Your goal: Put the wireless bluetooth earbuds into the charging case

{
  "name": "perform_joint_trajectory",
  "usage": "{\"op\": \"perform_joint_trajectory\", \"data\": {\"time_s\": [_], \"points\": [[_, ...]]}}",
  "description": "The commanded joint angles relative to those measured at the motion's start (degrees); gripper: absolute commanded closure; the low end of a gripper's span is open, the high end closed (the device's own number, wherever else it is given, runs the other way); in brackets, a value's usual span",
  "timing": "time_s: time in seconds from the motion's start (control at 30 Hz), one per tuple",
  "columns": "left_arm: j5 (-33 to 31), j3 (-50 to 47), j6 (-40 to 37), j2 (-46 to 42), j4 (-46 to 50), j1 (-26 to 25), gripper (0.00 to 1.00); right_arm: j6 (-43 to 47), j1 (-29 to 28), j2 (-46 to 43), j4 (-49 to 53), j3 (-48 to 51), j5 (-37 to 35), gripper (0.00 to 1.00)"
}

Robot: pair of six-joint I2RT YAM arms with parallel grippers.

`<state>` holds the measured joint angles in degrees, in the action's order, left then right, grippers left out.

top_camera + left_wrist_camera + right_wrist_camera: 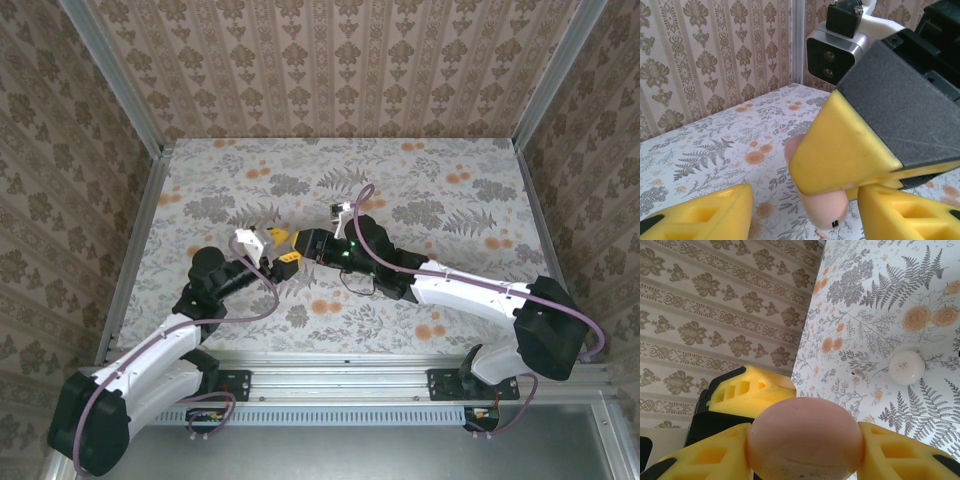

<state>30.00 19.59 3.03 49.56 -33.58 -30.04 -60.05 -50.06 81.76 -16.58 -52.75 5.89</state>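
Note:
The charging case [805, 432] is a rounded pale pink shell, and my right gripper [805, 455] is shut on it, one yellow finger on each side. In the left wrist view the same case [822, 210] hangs under the right gripper's yellow finger [850, 145]. My left gripper [802, 217] is open around it, with a gap showing on its left side. A small pink tip [818, 233] shows just below the case; what it is I cannot tell. One small white earbud [858, 374] lies on the table. From above, both grippers meet mid-table, the left [272, 250] and the right [292, 245].
A white round object [907, 367] lies on the floral tabletop [880, 315] beside the earbud. Patterned walls [340, 70] with metal posts enclose the table on three sides. A dark cable [355, 285] loops under the right arm.

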Motion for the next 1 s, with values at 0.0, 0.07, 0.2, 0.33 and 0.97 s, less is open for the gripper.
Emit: {"op": "perform_joint_trajectory", "data": {"time_s": [0.0,0.07,0.2,0.33,0.97], "points": [[0.1,1.7,1.0,0.0,-2.3,-0.6,0.47,-0.4,-0.5,0.4,-2.1,0.1,0.3,0.57],[0.0,1.7,1.0,0.1,-2.2,-0.8,0.49,-0.4,-0.6,0.3,-2.2,0.1,0.3,0.57],[0.0,1.5,1.0,0.5,-1.8,-1.1,0.45,-0.4,-0.8,0.2,-2.5,-0.2,0.4,0.57],[-0.8,1.1,1.5,0.7,-1.3,-1.3,0.43,-0.1,-0.9,-0.1,-2.5,-0.3,0.4,0.57],[-1.7,1.9,3.9,2.1,0.3,-1.9,0.69,1.8,-0.9,-1.5,-2.8,-0.3,1.0,0.55]]}}
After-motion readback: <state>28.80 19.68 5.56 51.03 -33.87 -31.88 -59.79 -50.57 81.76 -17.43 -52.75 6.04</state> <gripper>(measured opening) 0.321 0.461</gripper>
